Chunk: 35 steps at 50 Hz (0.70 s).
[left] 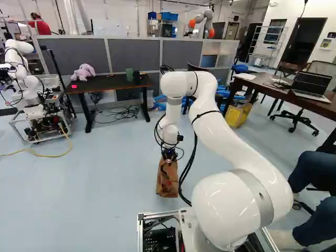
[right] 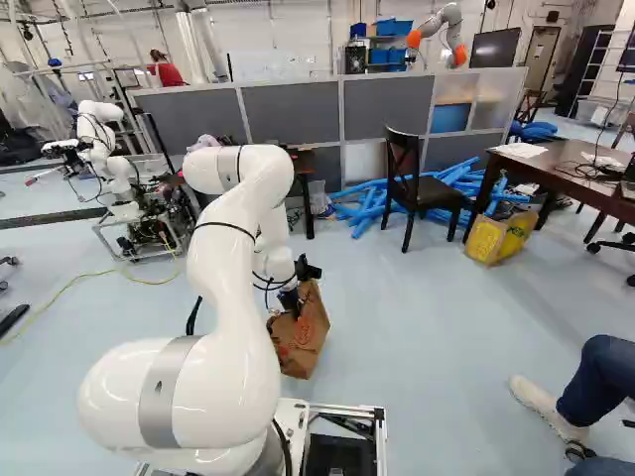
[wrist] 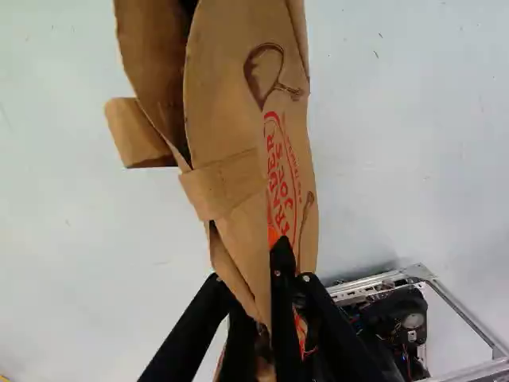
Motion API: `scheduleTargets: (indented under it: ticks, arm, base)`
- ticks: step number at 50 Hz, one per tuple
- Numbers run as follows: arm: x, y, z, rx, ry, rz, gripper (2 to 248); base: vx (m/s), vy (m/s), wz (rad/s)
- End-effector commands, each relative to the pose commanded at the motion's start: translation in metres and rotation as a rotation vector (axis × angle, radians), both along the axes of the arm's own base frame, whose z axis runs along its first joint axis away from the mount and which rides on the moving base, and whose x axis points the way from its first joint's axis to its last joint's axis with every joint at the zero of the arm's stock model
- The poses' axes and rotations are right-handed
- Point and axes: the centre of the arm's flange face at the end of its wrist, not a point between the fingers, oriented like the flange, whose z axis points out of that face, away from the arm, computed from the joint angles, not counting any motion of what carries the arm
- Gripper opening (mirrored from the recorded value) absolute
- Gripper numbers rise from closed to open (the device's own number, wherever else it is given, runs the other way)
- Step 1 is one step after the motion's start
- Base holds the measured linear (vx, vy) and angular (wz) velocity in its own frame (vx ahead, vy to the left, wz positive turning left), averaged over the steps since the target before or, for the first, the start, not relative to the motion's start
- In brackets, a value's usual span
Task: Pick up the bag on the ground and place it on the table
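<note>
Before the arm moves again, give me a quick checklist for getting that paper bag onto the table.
1. Gripper shut on the paper bag: ok.
2. Bag fully off the floor: cannot tell.
3. Bag over a table: not ok, it is down low beside the base.
4. Target table settled: cannot tell; there's one with a plush toy and one with a laptop.
5. Person well away: not ok, legs near the base's right.

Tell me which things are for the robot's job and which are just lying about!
For the job:
- the crumpled brown paper bag
- the black claw
- the flat black table or dark brown table; I can't tell which

Just lying about:
- a soft purple toy
- long blue tubes
- an open black laptop
</note>
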Motion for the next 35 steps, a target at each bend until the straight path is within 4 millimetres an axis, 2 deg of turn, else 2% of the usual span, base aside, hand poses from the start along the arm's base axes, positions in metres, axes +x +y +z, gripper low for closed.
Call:
scheduleTargets:
  ticks: [35]
  arm:
    - [-0.033, 0.015, 0.053, 0.001, 0.012, 0.039, 25]
  base:
    - [0.000, 0.000, 0.000]
